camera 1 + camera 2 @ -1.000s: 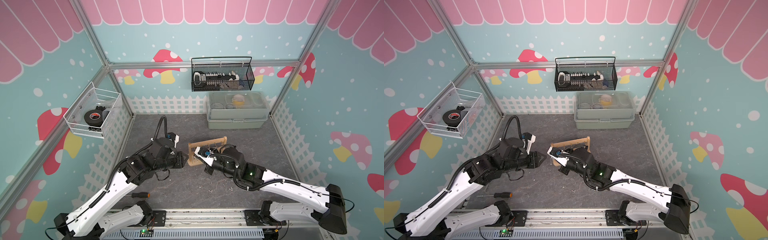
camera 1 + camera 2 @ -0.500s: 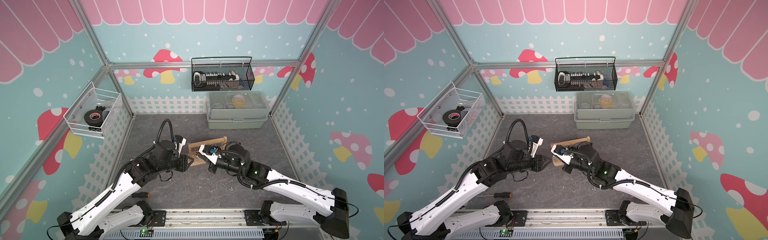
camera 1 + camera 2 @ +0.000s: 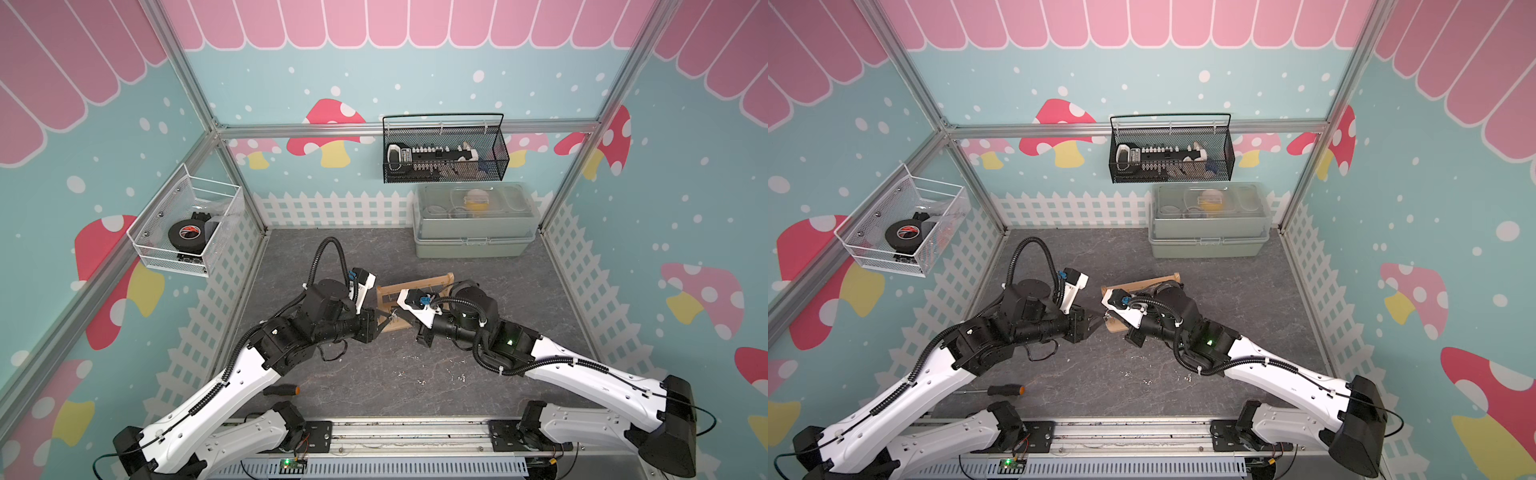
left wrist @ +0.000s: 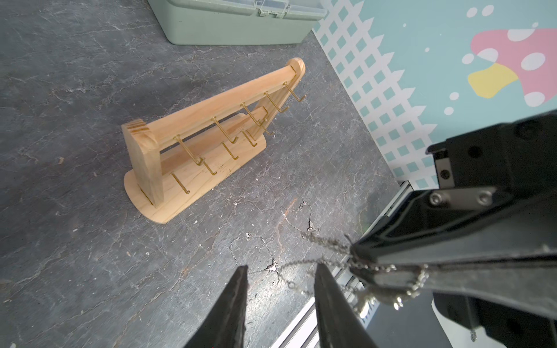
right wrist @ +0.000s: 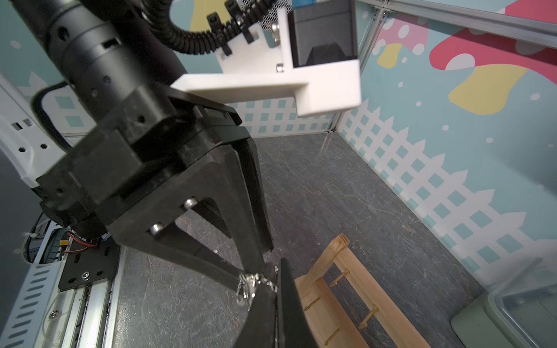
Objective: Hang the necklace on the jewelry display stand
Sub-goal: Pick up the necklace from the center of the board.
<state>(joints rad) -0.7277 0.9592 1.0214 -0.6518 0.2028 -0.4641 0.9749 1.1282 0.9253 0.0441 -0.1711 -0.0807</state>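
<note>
1. Silver fine-link chain necklace (image 4: 376, 268) is bunched at the tips of the right pincer (image 4: 354, 256), which is clamped shut on it above the grey marbled table (image 4: 90, 211). Thin loops trail from the bunch; whether they reach the table I cannot tell.
2. The left pincer (image 4: 281, 266) meets it almost tip to tip, jaws apart with a clear gap. One strand runs across that gap, not yet pinched.
3. The light wooden jewelry display stand (image 4: 211, 141) stands on its flat base just beyond both pincers' tips, its brass hooks (image 4: 224, 131) bare.
4. The step in hand looks like sharing the chain between the two pincers. Done well, the left one closes on a single strand, not the clump. The two then draw apart gently until a clean loop opens, wide enough to drop over one hook. So fine a chain could snag or slip under a hard pull.
5. Well beyond the stand from the pincers, a grey-green plastic box (image 3: 469, 245) with a clear lid, shut, holds dim shapes, one yellow.
6. Above that box, a black wire-mesh basket (image 3: 444, 176) on the wall holds a black-and-white strip I cannot identify.
7. On the wall to the left pincer's outer side, a white wire basket (image 3: 166, 249) holds a roll of black tape (image 3: 186, 233).
</note>
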